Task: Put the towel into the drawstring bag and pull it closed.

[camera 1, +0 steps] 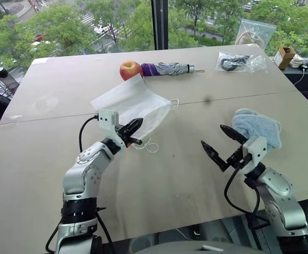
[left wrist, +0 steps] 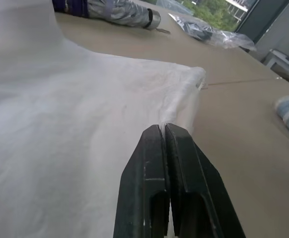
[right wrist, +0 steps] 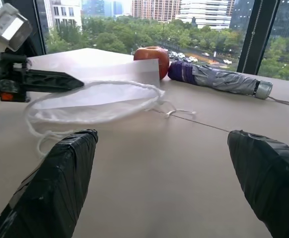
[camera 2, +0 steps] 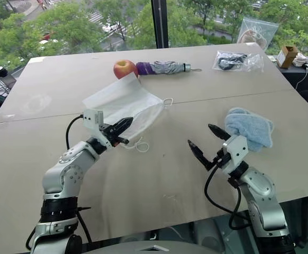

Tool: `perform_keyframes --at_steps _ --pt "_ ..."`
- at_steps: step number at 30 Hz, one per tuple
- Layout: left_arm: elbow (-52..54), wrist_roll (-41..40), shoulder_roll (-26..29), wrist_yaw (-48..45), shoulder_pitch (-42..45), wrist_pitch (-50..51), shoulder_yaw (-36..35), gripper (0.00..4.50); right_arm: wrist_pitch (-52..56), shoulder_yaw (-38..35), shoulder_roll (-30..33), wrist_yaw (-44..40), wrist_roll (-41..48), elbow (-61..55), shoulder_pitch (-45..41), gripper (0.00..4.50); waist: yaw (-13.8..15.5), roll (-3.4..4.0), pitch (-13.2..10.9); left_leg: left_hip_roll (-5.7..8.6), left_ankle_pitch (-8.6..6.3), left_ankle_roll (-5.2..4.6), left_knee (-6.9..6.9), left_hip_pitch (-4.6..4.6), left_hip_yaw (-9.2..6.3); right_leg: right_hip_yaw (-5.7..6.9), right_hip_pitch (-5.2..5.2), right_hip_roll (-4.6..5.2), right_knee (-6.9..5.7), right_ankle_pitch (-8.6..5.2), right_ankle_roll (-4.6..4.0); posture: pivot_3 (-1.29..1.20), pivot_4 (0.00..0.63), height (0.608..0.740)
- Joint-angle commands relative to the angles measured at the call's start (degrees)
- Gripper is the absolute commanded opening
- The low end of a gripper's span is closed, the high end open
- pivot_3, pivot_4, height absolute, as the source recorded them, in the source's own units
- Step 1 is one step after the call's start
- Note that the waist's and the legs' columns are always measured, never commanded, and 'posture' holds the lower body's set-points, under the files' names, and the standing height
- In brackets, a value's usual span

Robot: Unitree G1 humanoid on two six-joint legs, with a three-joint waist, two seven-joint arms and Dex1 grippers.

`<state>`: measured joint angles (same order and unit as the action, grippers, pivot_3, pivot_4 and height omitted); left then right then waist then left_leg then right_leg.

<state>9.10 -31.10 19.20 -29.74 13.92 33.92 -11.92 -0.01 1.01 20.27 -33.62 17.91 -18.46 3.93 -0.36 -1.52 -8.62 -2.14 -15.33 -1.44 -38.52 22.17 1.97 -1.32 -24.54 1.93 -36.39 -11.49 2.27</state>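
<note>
The white drawstring bag [camera 1: 132, 103] hangs lifted off the table left of centre, its mouth gaping toward the right with cord loops [camera 1: 150, 145] dangling below. My left gripper [camera 1: 134, 127] is shut on the bag's near edge; the left wrist view shows the pinched fabric [left wrist: 160, 119] between the black fingers [left wrist: 149, 178]. The light-blue towel [camera 1: 257, 127] lies in a lump on the table at the right. Just in front of it my right gripper [camera 1: 222, 143] stands open with nothing between its fingers [right wrist: 60, 183]. The bag's open mouth [right wrist: 92, 101] faces it.
A red apple [camera 1: 130, 69] and a folded purple-grey umbrella [camera 1: 170, 68] lie behind the bag. Clear plastic bags [camera 1: 240, 62] with dark and pale items sit at the far right, one [camera 1: 254, 32] leaning against the window. A small box [camera 1: 285, 55] stands past the table's right corner.
</note>
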Motion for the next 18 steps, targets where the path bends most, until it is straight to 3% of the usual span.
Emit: perform_keyframes --at_steps 1,5,9,18 --pt "4.7 -0.59 1.18 -0.13 1.19 0.26 1.02 0.11 8.53 -7.05 6.43 4.14 -2.63 -2.88 -2.44 4.5 0.01 0.0 0.0 0.02 0.0 0.0 -0.04 -0.01 0.05 -0.06 0.0 0.03 -0.04 0.0 0.0 0.0 0.15 0.74" --pt "5.75 -1.23 0.4 1.66 2.59 1.13 1.56 0.11 16.71 -12.06 15.39 5.44 -6.24 -0.85 -3.29 4.5 0.09 -0.02 0.0 0.07 0.0 0.0 -0.07 -0.05 0.13 -0.15 0.03 0.04 -0.06 0.07 -0.12 0.0 0.15 0.74" --pt "5.63 -1.16 -0.02 2.3 3.33 1.28 2.04 0.11 20.71 -12.03 17.89 6.91 -8.99 4.85 -4.72 4.5 -0.21 -0.03 0.01 0.02 0.0 0.0 0.09 -0.13 0.06 -0.14 0.03 -0.06 -0.06 0.07 -0.13 0.0 0.15 0.74" --pt "5.09 -1.06 0.26 2.43 3.26 0.65 1.27 0.11 29.25 -16.15 11.43 6.97 -0.77 19.24 -14.93 4.5 -0.44 -0.04 -0.02 -0.01 0.0 0.0 0.11 -0.19 0.12 -0.25 0.03 -0.15 -0.1 0.07 -0.12 0.0 0.15 0.74"
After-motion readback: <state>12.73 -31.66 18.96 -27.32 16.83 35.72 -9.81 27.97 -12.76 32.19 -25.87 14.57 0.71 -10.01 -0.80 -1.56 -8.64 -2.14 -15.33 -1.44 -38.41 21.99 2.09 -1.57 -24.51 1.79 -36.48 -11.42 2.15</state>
